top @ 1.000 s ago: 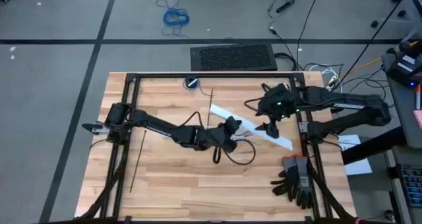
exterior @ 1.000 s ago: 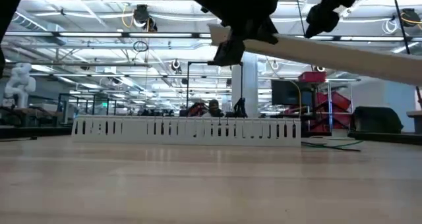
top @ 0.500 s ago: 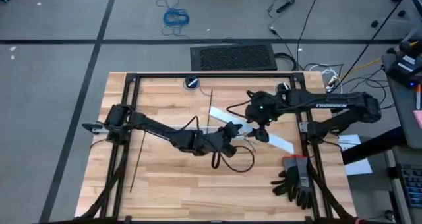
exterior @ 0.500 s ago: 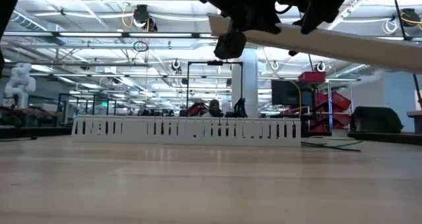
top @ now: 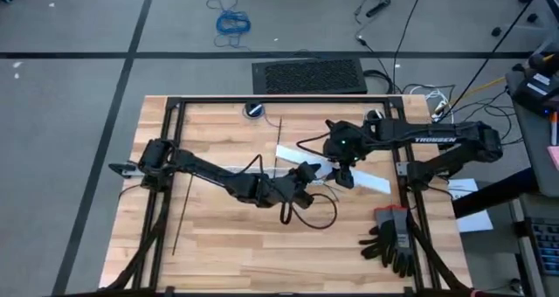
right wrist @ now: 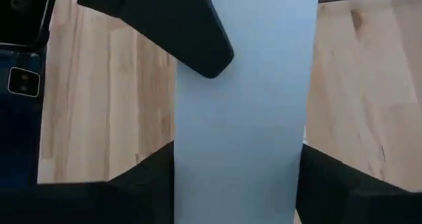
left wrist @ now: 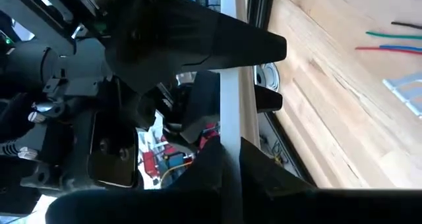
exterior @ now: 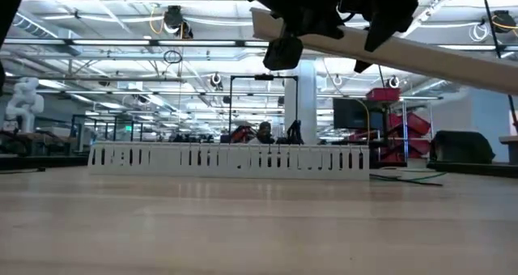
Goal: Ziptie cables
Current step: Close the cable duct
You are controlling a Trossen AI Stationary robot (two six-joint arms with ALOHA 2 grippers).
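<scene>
Overhead and table-level views share the white strip [top: 334, 169]; wrist cameras close

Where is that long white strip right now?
The white strip is held above the table's middle, between the left gripper and the right gripper.

Left gripper [left wrist: 227, 95] clamped on a white strip [left wrist: 231, 85], one finger [left wrist: 217, 39] on each side. Beyond the fingertips, on the wood table [left wrist: 343, 118], thin cables [left wrist: 389, 43]: green, red, blue.
</scene>
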